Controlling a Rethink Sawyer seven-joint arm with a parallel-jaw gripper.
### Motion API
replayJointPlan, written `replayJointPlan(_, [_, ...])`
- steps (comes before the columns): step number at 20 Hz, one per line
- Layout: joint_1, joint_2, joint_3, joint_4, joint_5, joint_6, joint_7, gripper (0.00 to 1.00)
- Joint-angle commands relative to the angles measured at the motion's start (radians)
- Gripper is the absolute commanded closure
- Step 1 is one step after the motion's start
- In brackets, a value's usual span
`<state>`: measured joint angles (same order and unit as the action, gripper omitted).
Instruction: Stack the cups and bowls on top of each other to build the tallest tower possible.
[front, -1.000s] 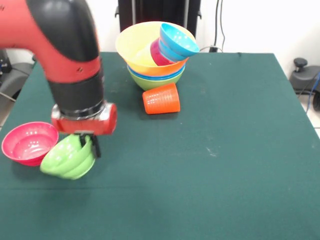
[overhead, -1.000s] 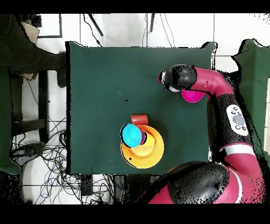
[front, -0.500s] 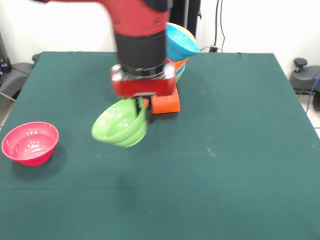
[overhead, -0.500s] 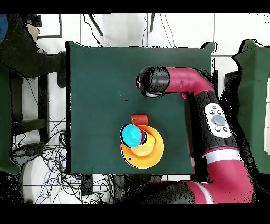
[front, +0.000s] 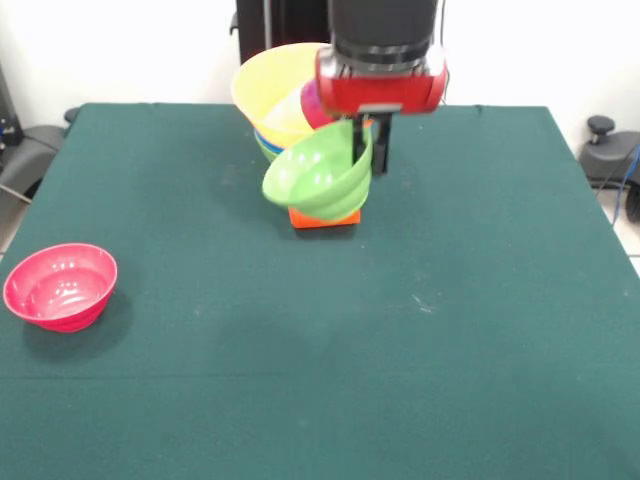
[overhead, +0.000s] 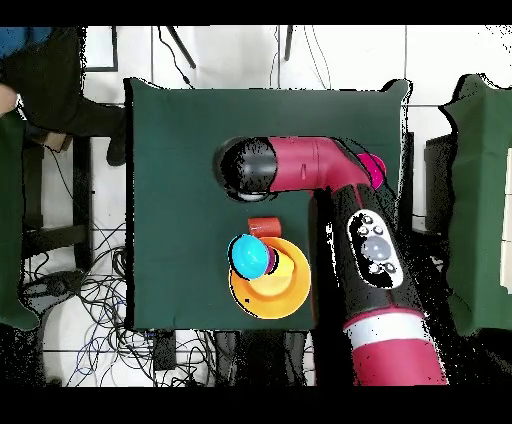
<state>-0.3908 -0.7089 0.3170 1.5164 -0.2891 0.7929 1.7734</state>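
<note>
The light is bright and even, and it seems to come from above. The green surface (front: 470, 330) looks flat and dull, with no shine on it. The pink-red bowl (front: 60, 286) has small white sparkles inside and a soft dark shadow beside it. The green bowl (front: 320, 180) held up in the air shines a little along its rim. A faint shadow lies on the surface under it. The gripper and the held bowl look a little smeared in the front view. The white wall behind is very bright.
</note>
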Motion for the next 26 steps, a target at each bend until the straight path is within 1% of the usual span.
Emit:
replayJointPlan(1, [0.034,-0.145,-0.088,0.185,0.065,0.100,0.195,1.00])
replayJointPlan(6, [0.026,-0.164,-0.096,0.247,0.102,0.066,0.183,1.00])
replayJointPlan(10, [0.034,-0.211,-0.114,0.313,0.139,0.060,0.194,1.00])
replayJointPlan(14, [0.055,-0.253,-0.130,0.376,0.176,0.052,0.216,1.00])
replayJointPlan(18, [0.096,-0.303,-0.156,0.434,0.211,0.040,0.252,1.00])
replayJointPlan(21, [0.117,-0.328,-0.173,0.451,0.236,0.059,0.252,1.00])
replayJointPlan(24, [0.126,-0.322,-0.185,0.447,0.244,0.058,0.244,1.00])
replayJointPlan(26, [0.127,-0.302,-0.189,0.442,0.251,0.042,0.238,1.00])
